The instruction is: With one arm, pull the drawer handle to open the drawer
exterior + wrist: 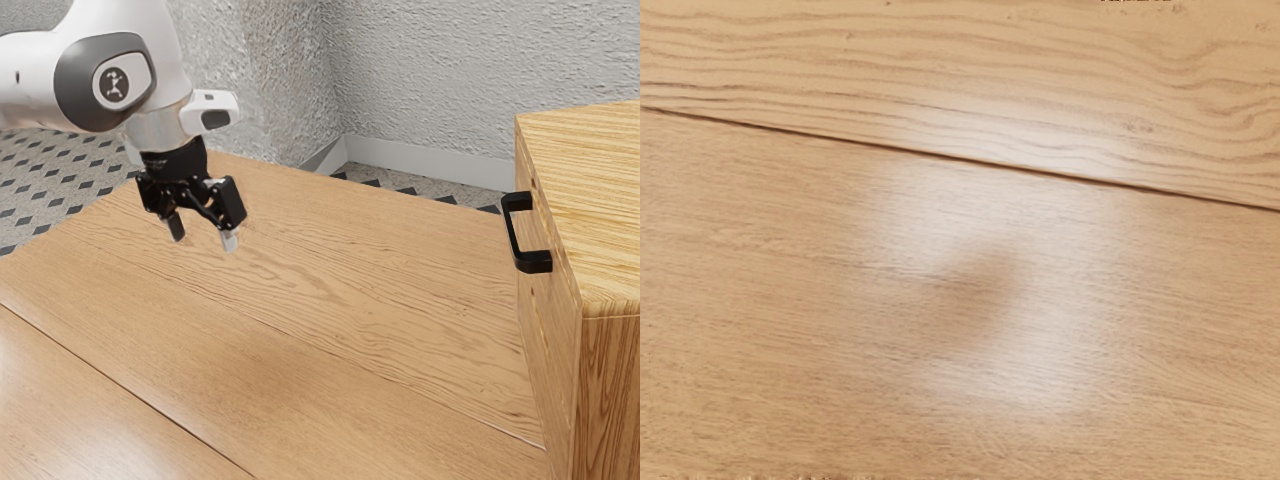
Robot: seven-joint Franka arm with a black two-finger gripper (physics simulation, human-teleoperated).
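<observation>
My black two-finger claw point(203, 234) hangs open, its fingers point(230, 240) spread apart with nothing between them and pointing down at the light oak-grain wooden worktop point(330, 300). It hovers above the boards without touching them, over the part of the worktop near its far edge on the exterior view's left. In the wrist view, straight under my hand, lie bare planks crossed by a dark seam between two boards point(960, 160), with a soft blurred shadow point(985, 290) on the wood beside it.

Above the claw, my white arm with its grey joint cap point(110, 80) comes in from the exterior view's upper left.

The black bar-shaped drawer handle point(522, 232) is well apart from the claw, across the open worktop toward the exterior view's right edge. It stands upright on the front of the boxy wooden drawer cabinet point(585, 200), on the face turned toward me. From this angle I cannot tell whether the drawer is pulled out at all.

Beyond the worktop's far edge lie a grey patterned tile floor point(50, 165) and a rough pale plaster wall point(450, 70).
</observation>
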